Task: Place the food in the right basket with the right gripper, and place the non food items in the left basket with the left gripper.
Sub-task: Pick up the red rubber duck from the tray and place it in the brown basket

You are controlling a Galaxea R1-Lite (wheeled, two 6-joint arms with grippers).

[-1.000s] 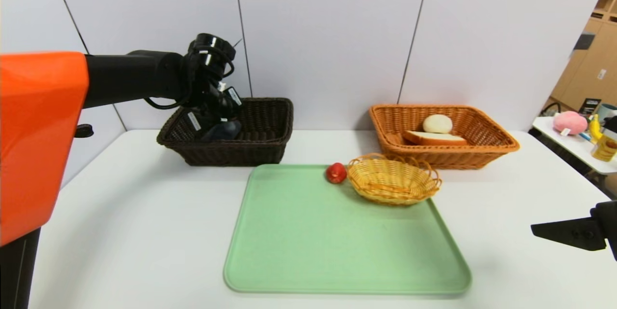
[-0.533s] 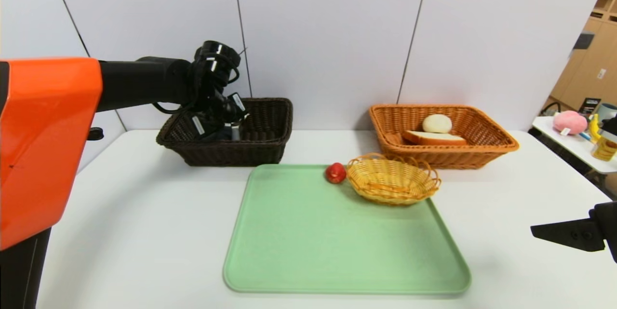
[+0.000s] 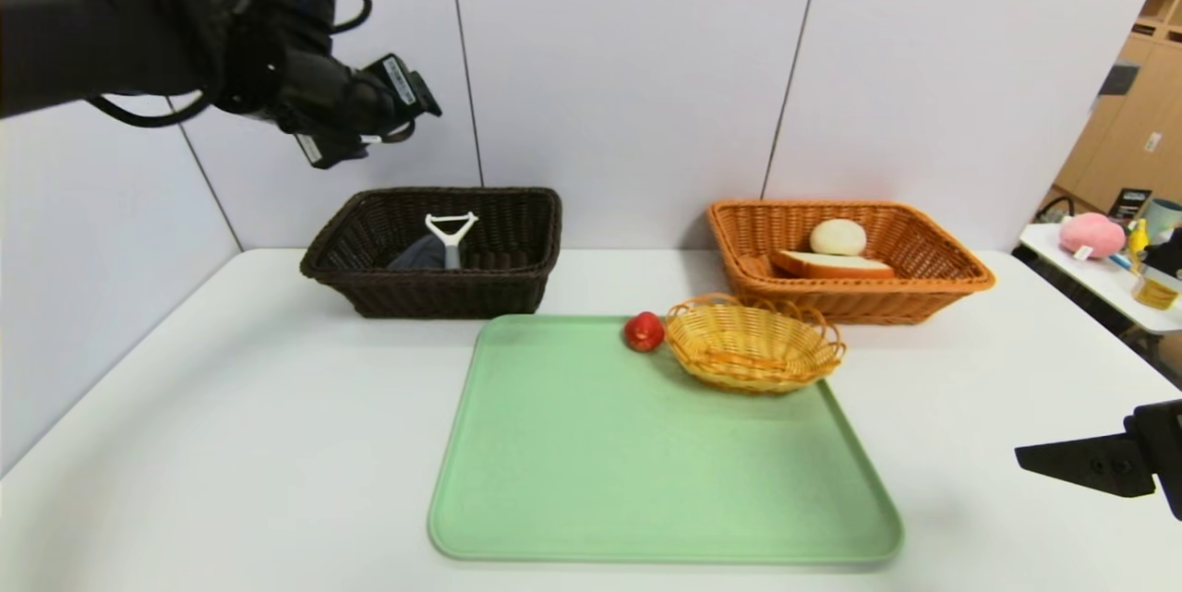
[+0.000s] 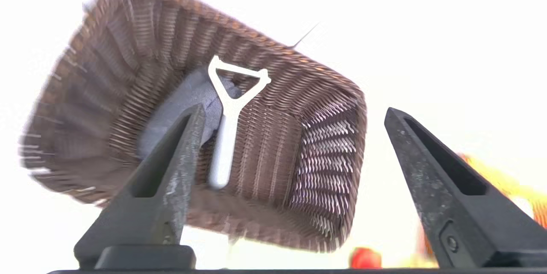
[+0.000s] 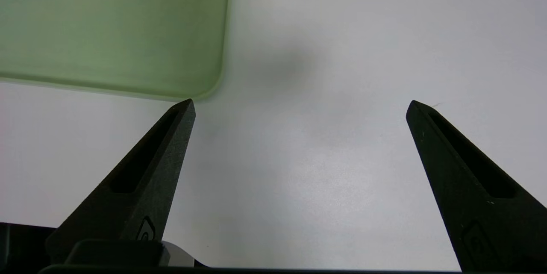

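The left tool (image 4: 290, 111) hangs empty, jaws apart, above the peeler (image 3: 451, 236) lying in the left basket (image 3: 517, 283). Next comes the red round thing (image 3: 644, 332), below to its right.

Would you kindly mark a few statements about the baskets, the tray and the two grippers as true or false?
1. The peeler lies in the dark brown basket. True.
2. The left gripper holds the peeler. False: its jaws are open and empty, above the basket.
3. The small red round thing is in the orange-brown basket. False: it sits on the green tray beside the small yellow basket.
4. The bread slice and the bun are in the orange-brown basket. True.
5. The right gripper is open over bare table. True.
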